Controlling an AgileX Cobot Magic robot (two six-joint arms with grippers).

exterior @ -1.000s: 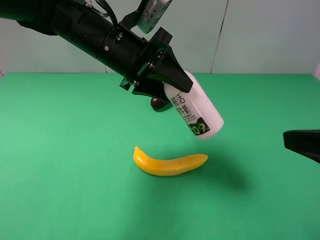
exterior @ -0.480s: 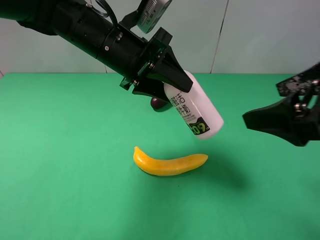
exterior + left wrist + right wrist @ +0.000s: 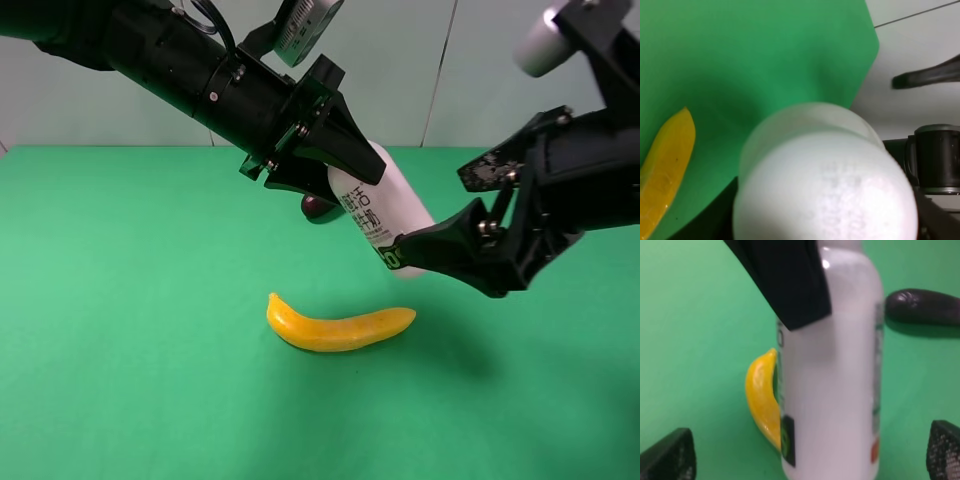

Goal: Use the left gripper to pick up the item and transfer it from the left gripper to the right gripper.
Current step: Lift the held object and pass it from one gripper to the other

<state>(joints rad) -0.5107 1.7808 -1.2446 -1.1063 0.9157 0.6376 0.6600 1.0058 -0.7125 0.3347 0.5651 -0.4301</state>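
The item [image 3: 388,200], a white bottle with a black-text label, hangs tilted above the green table, base end down and to the right. My left gripper [image 3: 340,170] is shut on its upper part, with the cap hidden between the fingers. My right gripper [image 3: 431,213] has reached in from the right and stands open, one fingertip [image 3: 402,249] at the bottle's base. In the right wrist view the bottle [image 3: 840,370] stands between the two wide-apart fingertips [image 3: 670,455], which are clear of it. In the left wrist view the bottle [image 3: 825,175] fills the lower middle of the frame.
A yellow banana [image 3: 340,326] lies on the green table [image 3: 120,330] just below the bottle. A dark purple eggplant [image 3: 318,207] peeks out behind the left gripper. Both also show in the right wrist view, banana [image 3: 761,400] and eggplant [image 3: 922,306].
My right gripper has come in from the right edge, moving left until its open fingers flank the bottle's base. The left arm and the bottle have stayed still.
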